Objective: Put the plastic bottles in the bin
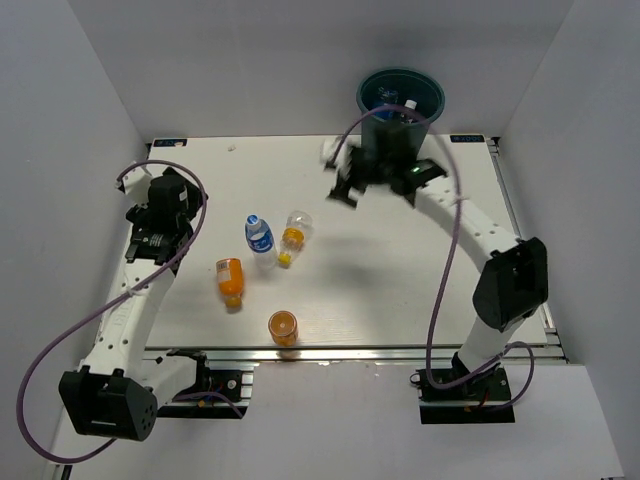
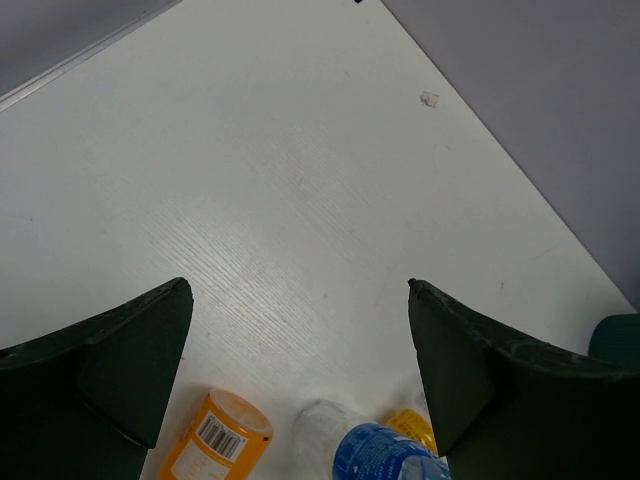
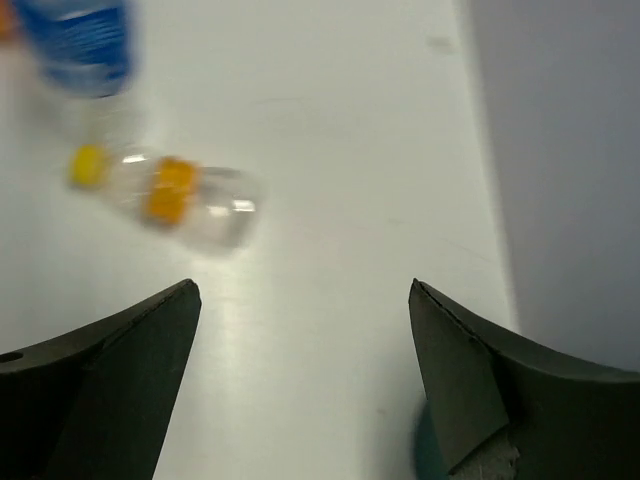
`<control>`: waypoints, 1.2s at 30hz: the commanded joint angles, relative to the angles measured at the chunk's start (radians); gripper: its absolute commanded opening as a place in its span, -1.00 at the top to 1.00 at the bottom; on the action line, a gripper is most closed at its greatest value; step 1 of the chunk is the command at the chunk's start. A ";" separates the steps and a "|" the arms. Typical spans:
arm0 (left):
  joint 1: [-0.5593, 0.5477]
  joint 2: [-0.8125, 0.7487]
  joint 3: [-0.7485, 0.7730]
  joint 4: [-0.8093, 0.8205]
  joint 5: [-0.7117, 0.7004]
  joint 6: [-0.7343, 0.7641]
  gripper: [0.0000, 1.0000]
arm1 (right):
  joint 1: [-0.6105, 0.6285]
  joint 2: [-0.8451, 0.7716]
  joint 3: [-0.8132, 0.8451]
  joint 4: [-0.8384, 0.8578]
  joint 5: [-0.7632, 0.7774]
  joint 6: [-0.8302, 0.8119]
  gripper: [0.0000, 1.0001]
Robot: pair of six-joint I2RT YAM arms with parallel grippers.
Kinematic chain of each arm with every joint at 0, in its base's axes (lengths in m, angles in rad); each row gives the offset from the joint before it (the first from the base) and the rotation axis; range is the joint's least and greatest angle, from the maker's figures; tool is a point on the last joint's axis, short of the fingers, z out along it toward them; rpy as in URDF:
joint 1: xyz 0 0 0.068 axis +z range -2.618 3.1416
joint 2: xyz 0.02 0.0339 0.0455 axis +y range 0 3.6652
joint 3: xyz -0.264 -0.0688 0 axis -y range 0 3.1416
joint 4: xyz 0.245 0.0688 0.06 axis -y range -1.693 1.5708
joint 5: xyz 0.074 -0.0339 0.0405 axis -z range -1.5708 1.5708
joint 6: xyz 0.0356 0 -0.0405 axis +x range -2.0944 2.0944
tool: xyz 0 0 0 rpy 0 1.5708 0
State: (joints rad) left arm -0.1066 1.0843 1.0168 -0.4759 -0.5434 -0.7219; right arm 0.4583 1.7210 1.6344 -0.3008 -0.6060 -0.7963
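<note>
Your right gripper (image 3: 300, 400) hung spread and empty just beside the bin (image 1: 362, 92). Your left gripper (image 2: 300, 385) gaped empty too. Mid-table (image 1: 400, 280) sat two orange bottles (image 1: 230, 281), a blue-label bottle (image 1: 259, 234) and a clear bottle (image 1: 294, 232).

You're in a lab test cell | plain grey walls (image 1: 250, 60); white table (image 1: 400, 270); near aluminium rail (image 1: 350, 352)
</note>
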 commanded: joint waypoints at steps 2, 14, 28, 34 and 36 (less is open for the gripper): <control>-0.001 -0.063 -0.004 -0.015 0.000 -0.059 -0.96 | 0.147 -0.005 -0.156 -0.164 0.172 -0.305 -0.79; -0.034 0.022 -0.247 -0.001 0.404 -0.080 -0.96 | 0.145 -0.026 -0.255 0.113 0.244 -0.040 -0.79; -0.123 0.084 -0.414 -0.036 0.316 -0.122 -0.96 | 0.063 -0.178 -0.466 0.290 0.275 0.147 -0.79; -0.122 0.115 -0.428 -0.026 0.274 -0.143 -0.88 | 0.008 -0.199 -0.429 0.289 0.210 0.273 -0.79; -0.122 0.111 -0.420 -0.039 0.244 -0.146 -0.75 | 0.002 -0.210 -0.436 0.289 0.196 0.285 -0.79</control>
State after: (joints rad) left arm -0.2249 1.2118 0.5945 -0.5224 -0.2459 -0.8539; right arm 0.4744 1.5593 1.1679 -0.0517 -0.3573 -0.5808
